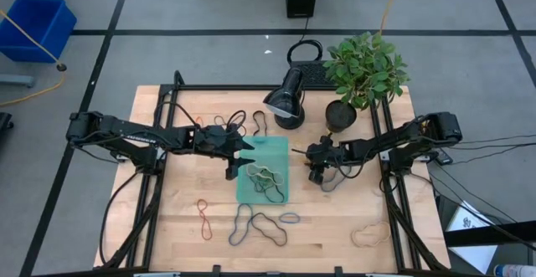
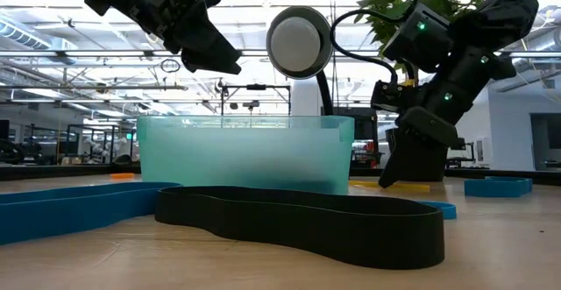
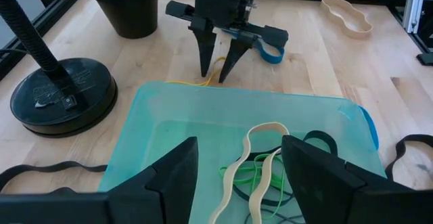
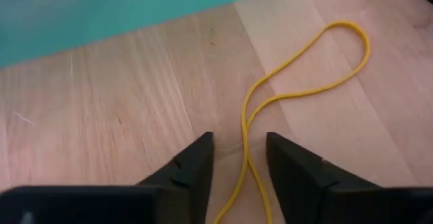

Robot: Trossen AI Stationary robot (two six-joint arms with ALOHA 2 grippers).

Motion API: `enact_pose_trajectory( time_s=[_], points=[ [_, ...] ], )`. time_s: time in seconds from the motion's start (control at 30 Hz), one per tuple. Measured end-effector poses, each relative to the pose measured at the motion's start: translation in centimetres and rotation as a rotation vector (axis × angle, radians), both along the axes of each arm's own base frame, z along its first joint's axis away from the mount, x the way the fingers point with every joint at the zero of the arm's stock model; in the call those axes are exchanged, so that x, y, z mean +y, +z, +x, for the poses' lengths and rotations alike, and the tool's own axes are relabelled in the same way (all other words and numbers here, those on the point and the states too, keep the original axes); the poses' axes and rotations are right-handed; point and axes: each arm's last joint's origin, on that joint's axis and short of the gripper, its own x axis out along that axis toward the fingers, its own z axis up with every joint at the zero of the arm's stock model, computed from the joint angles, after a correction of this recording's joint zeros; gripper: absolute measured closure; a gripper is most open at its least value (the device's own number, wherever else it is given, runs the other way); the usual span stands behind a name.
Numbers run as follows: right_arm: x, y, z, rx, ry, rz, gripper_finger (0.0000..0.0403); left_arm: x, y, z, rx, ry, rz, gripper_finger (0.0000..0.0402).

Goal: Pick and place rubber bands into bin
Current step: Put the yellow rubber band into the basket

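The teal bin [image 1: 280, 147] sits mid-table and holds tan [image 3: 260, 156], green [image 3: 254, 180] and black bands. My left gripper [image 1: 239, 160] hovers open and empty over the bin's left part; the left wrist view [image 3: 237, 163] shows its fingers above the bands. My right gripper [image 1: 320, 170] is open just right of the bin and points down at the table. Its two fingers [image 4: 196, 156] stand on either side of a thin yellow rubber band [image 4: 304, 75] that lies flat on the wood. I cannot see them touching it.
Loose bands lie on the wood: red [image 1: 203, 218], black and blue loops [image 1: 255, 225], a small blue one [image 1: 290, 218], tan [image 1: 368, 235], and black ones at the far side [image 1: 234, 122]. A desk lamp [image 1: 289, 101] and a potted plant [image 1: 360, 68] stand behind the bin.
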Motion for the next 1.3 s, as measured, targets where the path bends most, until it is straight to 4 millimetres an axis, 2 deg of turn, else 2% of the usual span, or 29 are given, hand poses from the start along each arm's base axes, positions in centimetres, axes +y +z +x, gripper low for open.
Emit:
enact_pose_trajectory(
  time_s=[0.3, 0.53, 0.73, 0.87, 1.0, 1.1, 1.3],
  points=[
    [0.0, -0.1, -0.1, 0.007, -0.001, -0.001, 0.0392, 0.0, 0.0, 0.0, 0.000, -0.001, 0.000, 0.0178],
    [0.0, 0.2, 0.3, -0.049, -0.037, 0.018, 0.0401, 0.0, 0.0, 0.0, 0.000, 0.038, -0.070, 0.0178],
    [0.0, 1.6, 0.6, -0.165, -0.059, 0.003, 0.0402, -0.2, 0.0, -0.5, 0.045, -0.008, -0.143, 0.0178],
    [-0.3, 4.3, 0.6, -0.306, -0.099, -0.062, 0.0402, -0.4, 0.3, -1.8, 0.109, -0.056, -0.172, 0.0178],
    [-0.4, 7.3, 0.4, -0.494, -0.126, -0.094, 0.0402, -0.4, 0.7, -2.9, 0.150, -0.027, -0.210, 0.0178],
    [-0.3, 10.0, 0.5, -0.626, -0.114, -0.140, 0.0402, -0.4, 0.8, -3.4, 0.165, 0.005, -0.254, 0.0178],
    [0.7, 15.5, 1.8, -0.757, -0.013, -0.286, 0.0403, -0.4, 0.6, -3.7, 0.205, 0.037, -0.293, 0.0178]
  ],
)
